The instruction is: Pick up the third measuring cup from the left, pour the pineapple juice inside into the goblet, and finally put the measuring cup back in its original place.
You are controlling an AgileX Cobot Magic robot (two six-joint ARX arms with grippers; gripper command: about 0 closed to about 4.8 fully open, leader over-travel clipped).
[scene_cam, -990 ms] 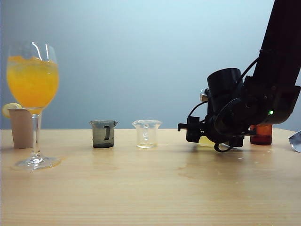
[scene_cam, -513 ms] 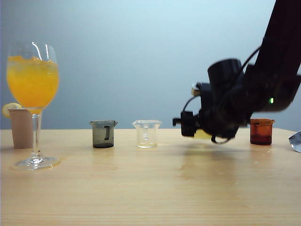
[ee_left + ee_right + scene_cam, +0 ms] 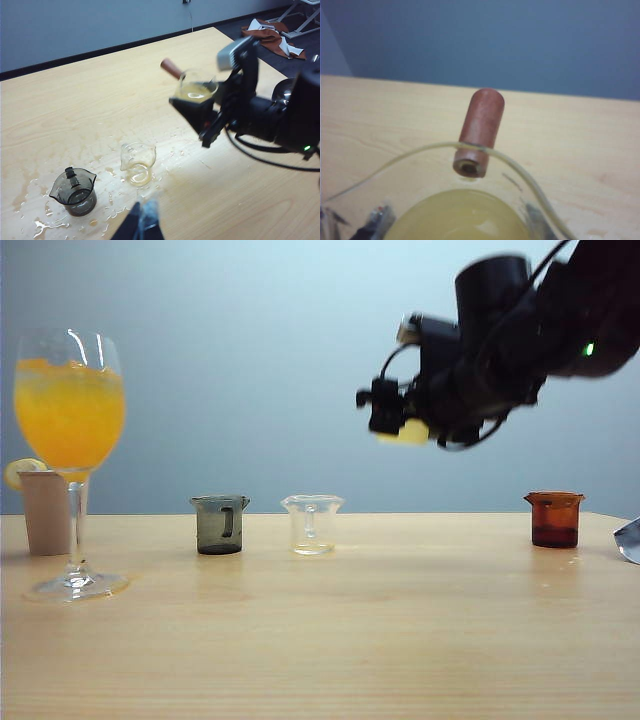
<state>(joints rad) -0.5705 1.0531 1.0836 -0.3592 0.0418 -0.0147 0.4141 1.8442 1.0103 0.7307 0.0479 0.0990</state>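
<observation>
goblet [image 3: 70,455] far left, two cups [image 3: 220,524] mid-table, one cup [image 3: 555,518] right

Nothing readable showed anywhere: no label, brand or number. Any marks on the cups were too faint to read.

Pale wooden desk [image 3: 400,640] is carrying goblet [image 3: 70,460], beige cup [image 3: 45,512], grey cup [image 3: 220,524], clear flared cup [image 3: 312,524], amber cup [image 3: 554,519].
</observation>
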